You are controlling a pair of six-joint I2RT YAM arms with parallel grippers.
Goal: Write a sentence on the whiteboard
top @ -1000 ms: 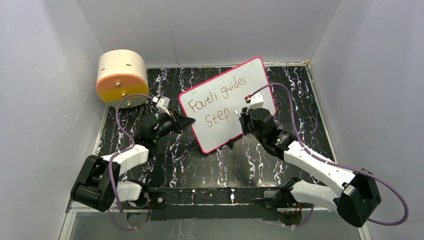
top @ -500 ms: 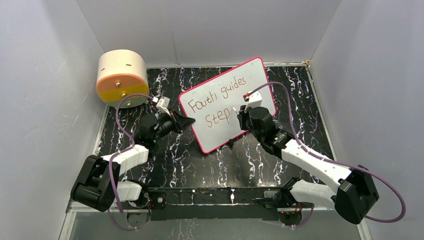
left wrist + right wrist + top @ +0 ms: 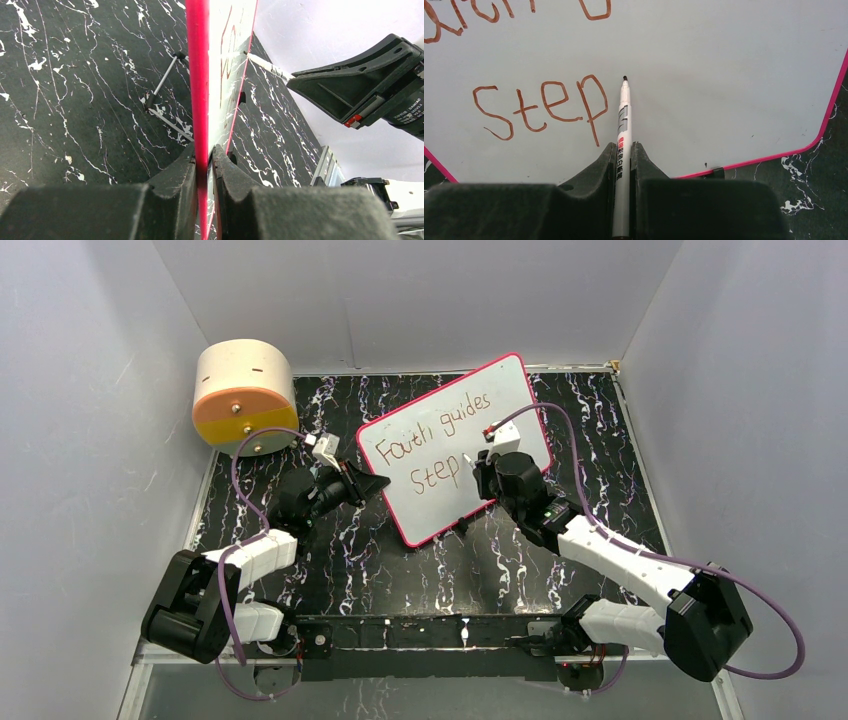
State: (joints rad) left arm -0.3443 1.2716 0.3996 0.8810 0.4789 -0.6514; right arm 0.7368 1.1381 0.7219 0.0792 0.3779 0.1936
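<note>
Now my right gripper (image 3: 624, 146) clamps tight on the marker (image 3: 623, 112), its tip just past "Step" in the sentence (image 3: 541, 107). My left gripper (image 3: 204, 152) pinches the propped whiteboard (image 3: 510, 400) by its pink rim. The board looks light, stiff and tippy, so I judge an edge grip suits it.

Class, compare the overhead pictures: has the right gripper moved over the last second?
Yes. Against the whiteboard, which stayed put, the right gripper has shifted slightly up and left in the overhead view.

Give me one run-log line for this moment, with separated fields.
left claw: shut on whiteboard edge | right claw: shut on marker | marker tip: right of "Step" | sentence: reads "Faith guides Step"
</note>
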